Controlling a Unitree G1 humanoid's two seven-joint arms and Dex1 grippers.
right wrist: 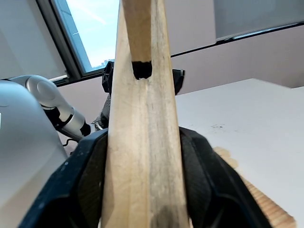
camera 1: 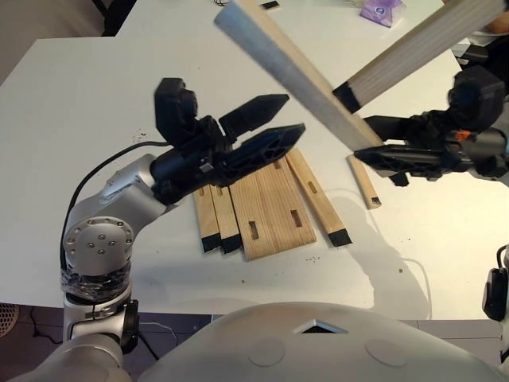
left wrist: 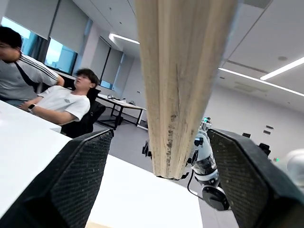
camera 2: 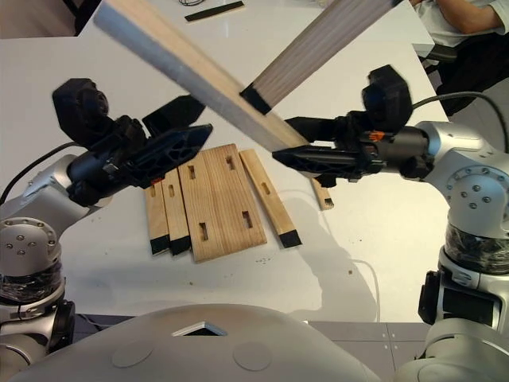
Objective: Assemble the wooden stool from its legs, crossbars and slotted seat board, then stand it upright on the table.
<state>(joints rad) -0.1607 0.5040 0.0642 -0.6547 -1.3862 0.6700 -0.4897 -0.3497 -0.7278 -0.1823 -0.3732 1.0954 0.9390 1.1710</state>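
My right gripper [camera 1: 364, 137] is shut on the lower end of a long wooden leg [camera 1: 286, 64] that slants up and to the left over the table. A second black-tipped leg [camera 1: 413, 48] meets it near the grip and rises to the right. In the right wrist view the held leg [right wrist: 142, 142] sits tight between both fingers [right wrist: 90, 180]. My left gripper [camera 1: 270, 127] hovers open above the slotted seat board [camera 1: 270, 203], just below the raised leg. In the left wrist view the leg [left wrist: 185, 71] shows between the spread fingers [left wrist: 71, 185], untouched.
Flat on the white table [camera 1: 95, 119] lie two black-ended slats [camera 1: 216, 219] left of the seat board, one slotted slat [camera 1: 318, 195] to its right, and a short crossbar [camera 1: 364, 183] under my right gripper. A purple item [camera 1: 382, 9] sits at the far edge.
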